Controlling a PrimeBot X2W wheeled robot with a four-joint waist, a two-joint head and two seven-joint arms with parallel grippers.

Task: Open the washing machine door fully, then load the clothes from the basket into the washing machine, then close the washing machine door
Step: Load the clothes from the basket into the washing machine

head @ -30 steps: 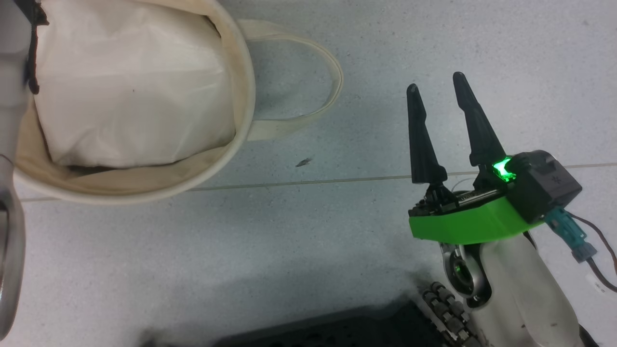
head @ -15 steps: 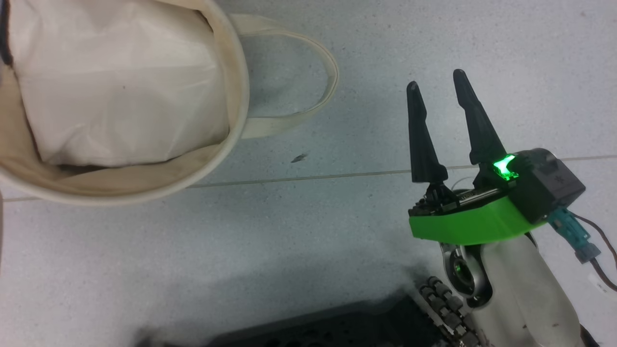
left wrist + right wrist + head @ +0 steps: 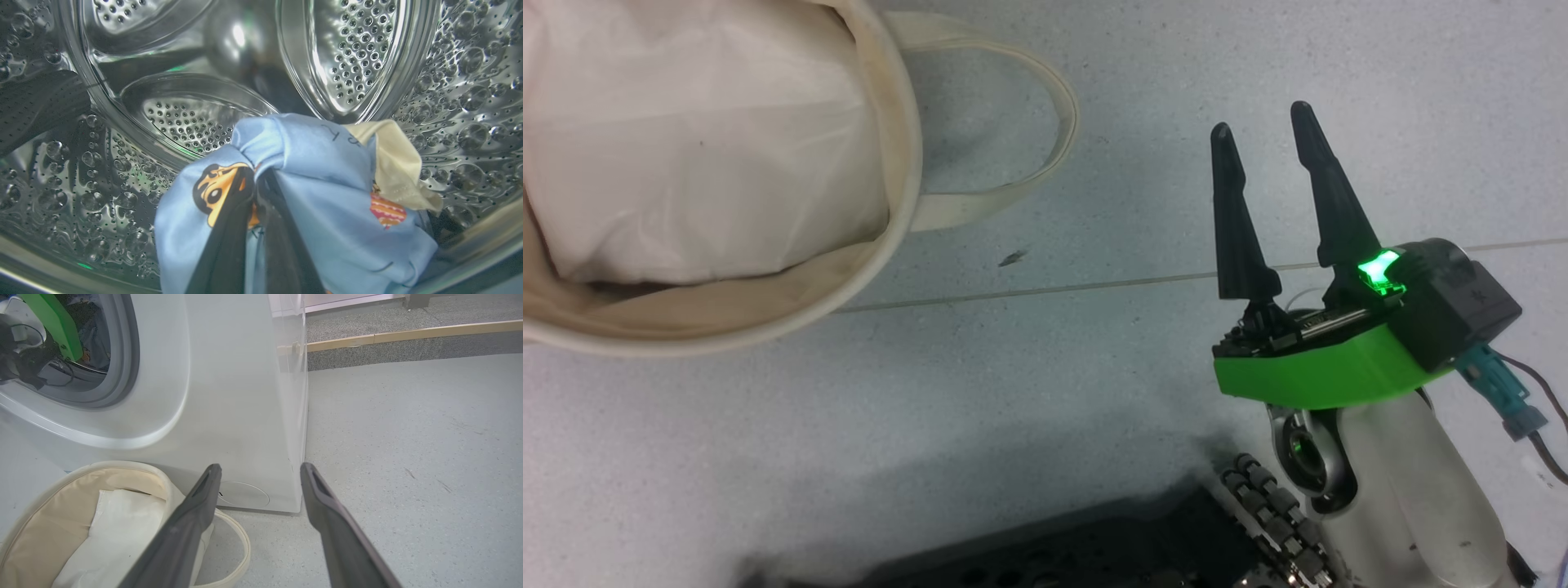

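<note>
Left wrist view: left gripper [image 3: 260,183] pinched tight on the clothes [image 3: 322,192], inside the drum of the washing machine [image 3: 184,118].
Blue bear-print fabric bunches round both fingers. Right gripper [image 3: 1260,122] spread wide, empty, over the floor [image 3: 1013,392], well apart from the basket [image 3: 907,155] holding a white bundle [image 3: 686,147].

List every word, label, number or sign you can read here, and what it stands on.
No readable words or numbers.
On the clothes: thin black printed marks, too blurred to read.
On the black housing behind the right gripper: small star-like emblem, no letters.
</note>
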